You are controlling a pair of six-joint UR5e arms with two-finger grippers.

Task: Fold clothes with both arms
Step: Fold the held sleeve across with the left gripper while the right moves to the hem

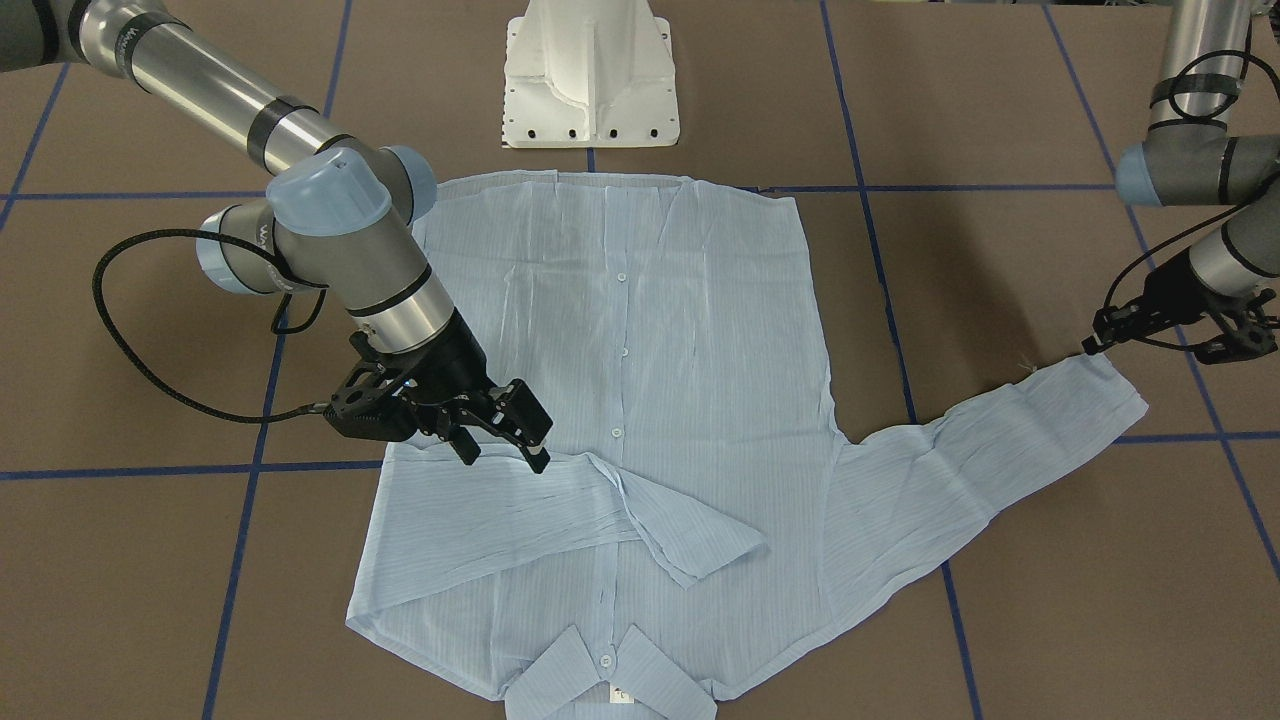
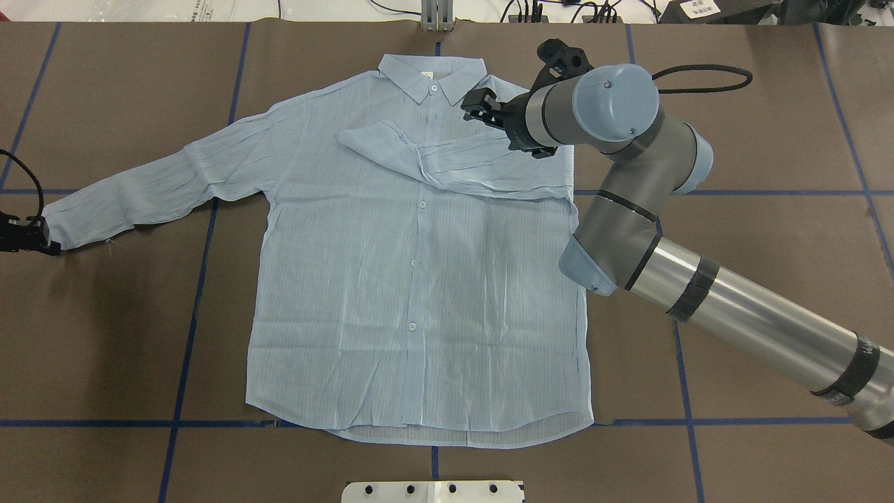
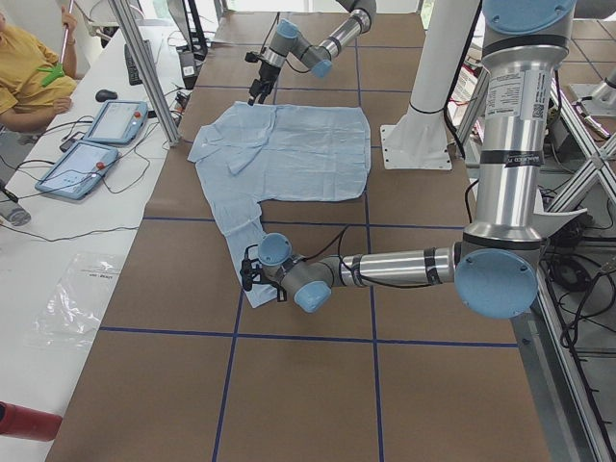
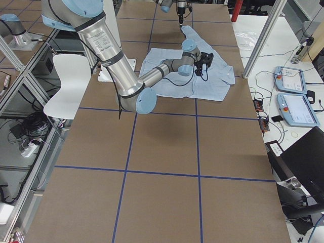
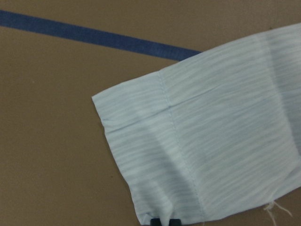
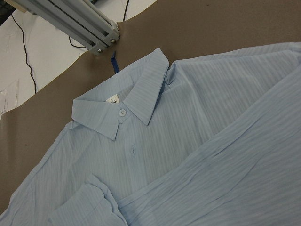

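Observation:
The light blue striped shirt [image 2: 419,279] lies flat and buttoned on the brown table, collar [image 2: 433,73] at the far edge. One sleeve [image 2: 447,164] is folded across the chest. The other sleeve [image 2: 154,185] stretches out sideways. My right gripper [image 1: 503,452] is open and empty just above the folded sleeve, near the shoulder; it also shows in the overhead view [image 2: 480,110]. My left gripper [image 1: 1092,347] is low at the outstretched sleeve's cuff [image 5: 197,150], its fingertips [image 5: 164,222] shut on the cuff's edge. The cuff lies flat on the table.
The white pedestal base [image 1: 590,75] stands at the robot's side, just beyond the shirt's hem. Blue tape lines [image 1: 150,470] cross the brown table cover. An aluminium post [image 6: 75,23] stands behind the collar. Tablets [image 3: 91,144] and a seated operator [image 3: 29,67] are beyond the far edge.

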